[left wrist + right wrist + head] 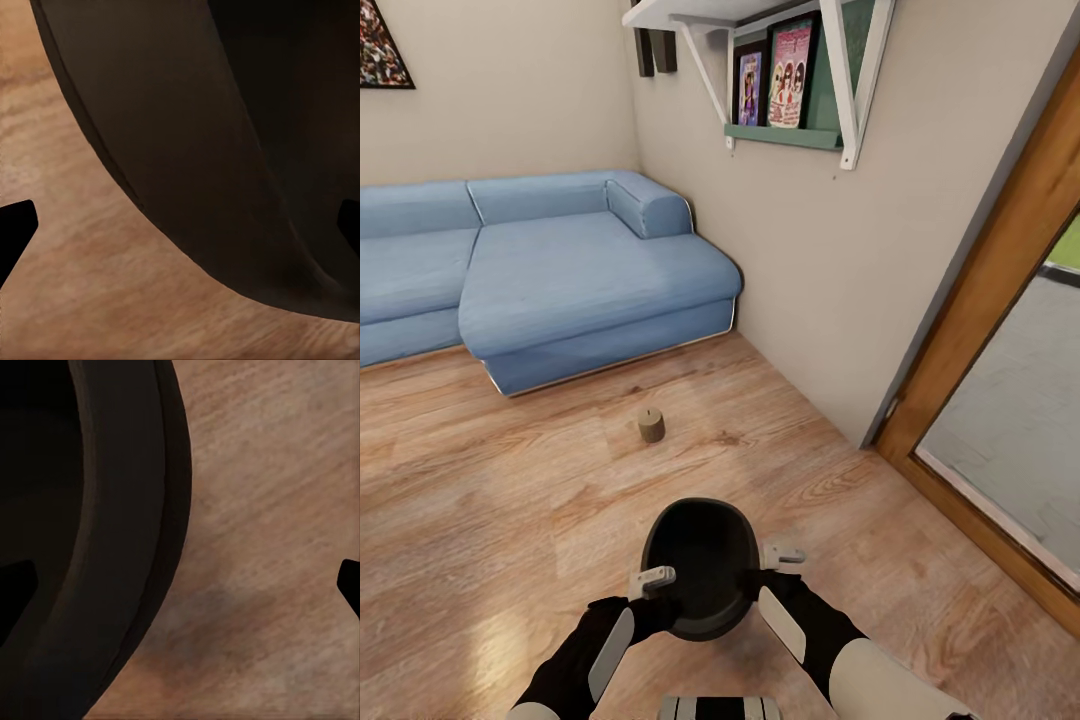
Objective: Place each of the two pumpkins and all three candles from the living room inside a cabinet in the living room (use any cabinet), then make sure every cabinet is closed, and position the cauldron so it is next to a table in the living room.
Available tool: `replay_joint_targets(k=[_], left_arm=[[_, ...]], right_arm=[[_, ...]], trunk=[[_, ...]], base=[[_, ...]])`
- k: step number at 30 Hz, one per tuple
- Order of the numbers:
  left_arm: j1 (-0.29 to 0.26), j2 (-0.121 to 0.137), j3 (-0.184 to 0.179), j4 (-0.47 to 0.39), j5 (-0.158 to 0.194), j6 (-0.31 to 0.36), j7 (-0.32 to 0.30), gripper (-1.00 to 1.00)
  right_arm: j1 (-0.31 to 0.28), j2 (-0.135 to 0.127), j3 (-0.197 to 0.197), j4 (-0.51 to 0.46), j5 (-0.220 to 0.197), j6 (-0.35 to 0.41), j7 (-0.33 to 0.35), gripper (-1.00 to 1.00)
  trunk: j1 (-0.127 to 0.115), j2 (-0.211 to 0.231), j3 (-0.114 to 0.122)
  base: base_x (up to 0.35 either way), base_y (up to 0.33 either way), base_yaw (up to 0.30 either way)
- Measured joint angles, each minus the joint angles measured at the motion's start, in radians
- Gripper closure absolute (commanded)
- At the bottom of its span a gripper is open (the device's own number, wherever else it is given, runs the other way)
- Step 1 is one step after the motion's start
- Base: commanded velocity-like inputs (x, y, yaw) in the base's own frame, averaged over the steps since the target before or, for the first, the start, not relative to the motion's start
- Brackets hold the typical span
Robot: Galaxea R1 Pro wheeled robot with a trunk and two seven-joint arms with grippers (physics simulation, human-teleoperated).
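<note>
Two grippers are flanking the cauldron (pixel 705 580), the left gripper (pixel 652 578) at one side of its rim and the right gripper (pixel 784 554) at the opposite side, so the black pot is sitting between the arms, close in front of the robot's trunk; I judge this two-sided hold to suit a wide, round-bellied pot that one pincer could hardly span, and the pot is probably being carried toward a table, though no table is showing. Whether the cauldron is resting on the wooden floor (pixel 490 520) or hanging above it I cannot tell. In the left wrist view the cauldron's dark wall (pixel 210 150) is running between two finger tips that are standing far apart, so that pincer is spread wide around the rim; in the right wrist view the rim (pixel 127 525) is likewise lying between widely parted tips. Whether either is actually pinching the wall, I cannot tell. Beyond the cauldron, one candle (pixel 651 427) is standing upright on the floor, well apart from it, between the cauldron and the blue sofa (pixel 560 280).
</note>
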Motion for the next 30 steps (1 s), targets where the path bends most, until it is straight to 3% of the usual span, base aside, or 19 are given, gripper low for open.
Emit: replay_joint_targets(k=[21,30], left_arm=[[0.0,0.0,0.0,0.0,0.003,0.0,0.0,-1.0],[0.0,0.0,0.001,0.001,0.002,0.001,0.001,-1.0]], right_arm=[[0.0,0.0,0.0,0.012,0.001,-0.033,0.0,-1.0],[0.0,0.0,0.0,0.012,0.001,-0.035,0.0,-1.0]], trunk=[[0.0,0.0,0.0],[0.0,0.0,0.0]], base=[[0.002,0.0,0.0],[0.143,0.0,0.0]])
